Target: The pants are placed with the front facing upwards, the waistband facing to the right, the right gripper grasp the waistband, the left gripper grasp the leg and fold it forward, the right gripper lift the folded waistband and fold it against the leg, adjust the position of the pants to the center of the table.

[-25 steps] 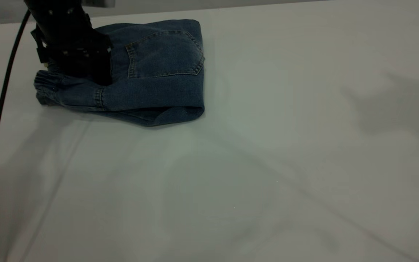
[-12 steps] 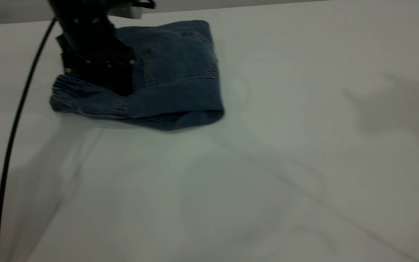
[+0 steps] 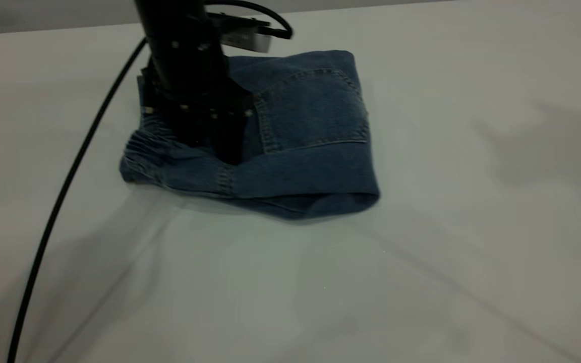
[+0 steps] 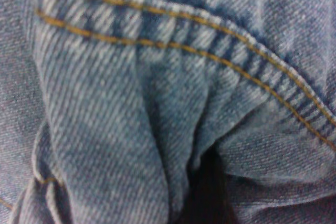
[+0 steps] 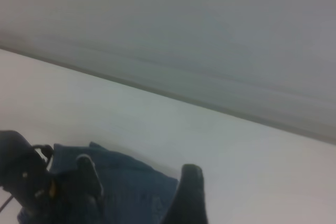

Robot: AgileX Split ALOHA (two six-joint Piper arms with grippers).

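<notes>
The pants (image 3: 305, 131) are coarse twill denim cloth with tan stitching; the table (image 3: 421, 252) looks smooth and matt.

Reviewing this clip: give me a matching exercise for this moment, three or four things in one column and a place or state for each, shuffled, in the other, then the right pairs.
Column one:
1. pants
2. left gripper
3. waistband
4. right gripper

Column two:
A. puckered edge at the bundle's left end
B. seen only in its own wrist view, raised off the table, two dark fingers apart
C. folded into a bundle, back pocket on top
D. pressed down into the denim

Pairs: 1-C, 2-D, 3-A, 4-B
</notes>
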